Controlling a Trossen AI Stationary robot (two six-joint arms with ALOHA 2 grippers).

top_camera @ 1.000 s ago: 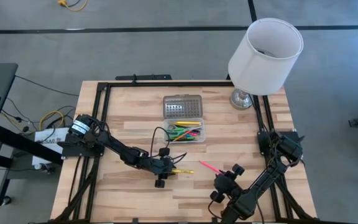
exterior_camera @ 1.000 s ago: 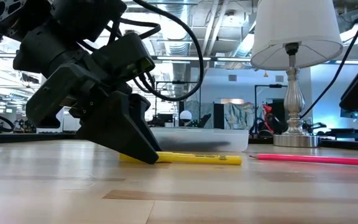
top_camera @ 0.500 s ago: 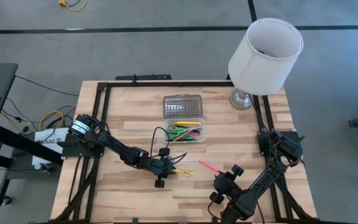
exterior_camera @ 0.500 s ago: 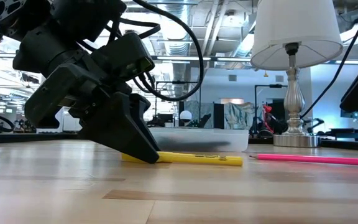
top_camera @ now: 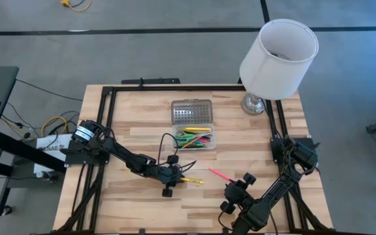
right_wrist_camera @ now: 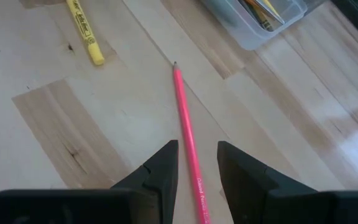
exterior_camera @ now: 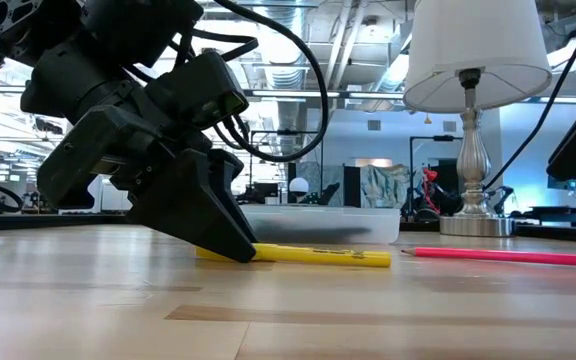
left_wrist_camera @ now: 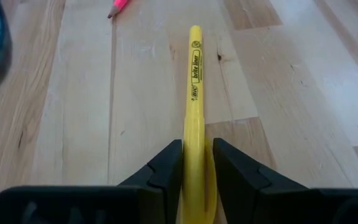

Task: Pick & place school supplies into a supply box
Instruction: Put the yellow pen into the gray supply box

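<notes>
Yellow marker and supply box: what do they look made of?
Yellow marker: smooth, slightly glossy plastic, judging by its printed barrel; the left gripper is shut on it. Supply box: clear plastic, probably, as the pens inside show through the wall.

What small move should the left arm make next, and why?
Probably lift straight up. The left hand is shut on the yellow highlighter, which lies flat on the table; the supply box is apart from it.
</notes>
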